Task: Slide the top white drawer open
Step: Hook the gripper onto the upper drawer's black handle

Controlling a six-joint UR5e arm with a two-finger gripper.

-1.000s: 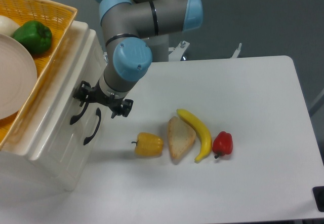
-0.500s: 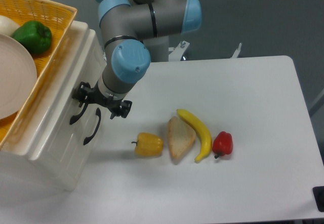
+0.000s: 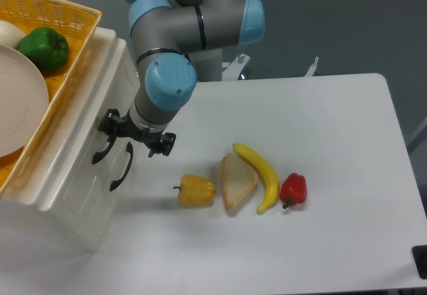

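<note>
my hand (image 3: 135, 133) sits high against the front of the white cabinet (image 3: 63, 175) at the left of the worktop (image 3: 320, 148). its black fingers (image 3: 110, 123) are spread, one near the curved black handle (image 3: 103, 149) of the top white drawer (image 3: 80, 118) and the other out over the worktop by my wrist. from this angle i cannot tell whether a finger is hooked behind the handle or only touching it, and i cannot tell whether it has hold of anything. the top white drawer is the upper one on the cabinet front, directly under the cabinet's top edge, with the lower drawer's handle (image 3: 122, 167) just beside and below.

the worktop is a plain white slab with rounded corners, matte, with soft shadows under my arm and beside the cabinet. on it, right of the cabinet, lie in a row a yellow pepper (image 3: 196, 191), a slice of bread (image 3: 237, 181), a banana (image 3: 260, 175) touching the bread's edge, and a red pepper (image 3: 293, 188) just beside the banana's lower end.

on top of the cabinet rests a yellow woven basket (image 3: 72, 38) holding a green pepper (image 3: 45, 48) and a pale plate (image 3: 20, 101).

behind the worktop is the dark grey floor (image 3: 347, 21). my arm's base mount (image 3: 235, 67) stands at the worktop's far edge.
</note>
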